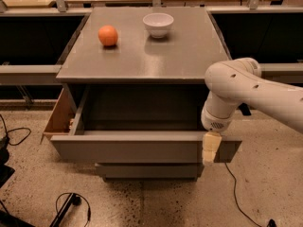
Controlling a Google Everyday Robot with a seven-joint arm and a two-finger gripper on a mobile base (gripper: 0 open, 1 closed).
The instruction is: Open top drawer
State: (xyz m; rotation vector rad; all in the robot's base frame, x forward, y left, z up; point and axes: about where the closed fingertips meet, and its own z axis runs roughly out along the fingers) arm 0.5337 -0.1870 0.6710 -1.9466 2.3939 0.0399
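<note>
Top drawer (142,148) stood pulled out.
Gripper (209,149) sat at its front panel's right end; grip state could not be determined.

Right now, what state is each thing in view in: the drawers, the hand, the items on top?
top drawer: open, pulled well out.
hand: at the right end of the top drawer's front panel, over its upper edge.
lower drawer: shut.
orange: resting on the cabinet top, back left.
bowl: upright on the cabinet top, apart from the orange.
</note>
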